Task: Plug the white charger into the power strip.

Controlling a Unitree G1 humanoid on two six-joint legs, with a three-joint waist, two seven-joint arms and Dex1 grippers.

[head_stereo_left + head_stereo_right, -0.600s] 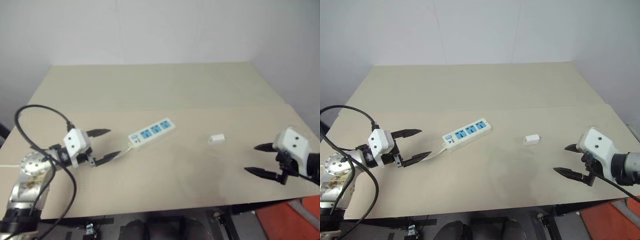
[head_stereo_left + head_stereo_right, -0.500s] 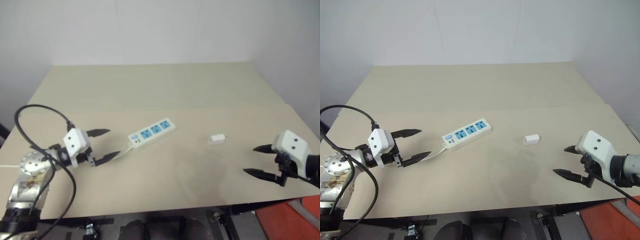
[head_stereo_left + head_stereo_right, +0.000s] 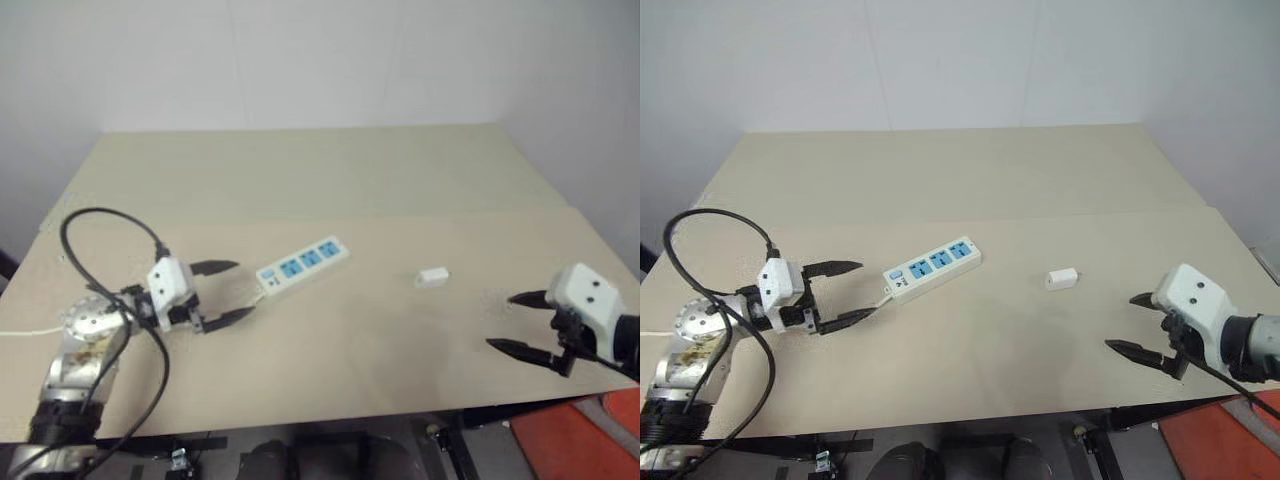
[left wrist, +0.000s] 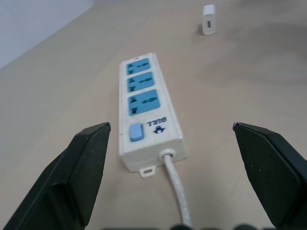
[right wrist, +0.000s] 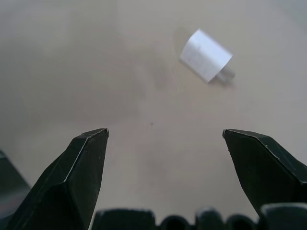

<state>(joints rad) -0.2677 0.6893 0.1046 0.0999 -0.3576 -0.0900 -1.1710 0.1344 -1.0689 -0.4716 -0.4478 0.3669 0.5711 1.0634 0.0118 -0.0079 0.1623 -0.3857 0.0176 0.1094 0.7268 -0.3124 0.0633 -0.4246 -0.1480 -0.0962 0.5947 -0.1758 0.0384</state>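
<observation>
White charger (image 3: 1061, 279) flat on table (image 3: 970, 170), unplugged, well right of power strip (image 3: 934, 266). Left gripper (image 3: 848, 293) spread wide, empty, near strip's cord end. Right gripper (image 3: 1137, 322) spread wide, empty, right of charger.

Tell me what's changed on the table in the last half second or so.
The left gripper has moved in toward the cord end of the power strip, jaws open, touching nothing. The right gripper stays open and short of the white charger. Strip and charger lie where they were.
</observation>
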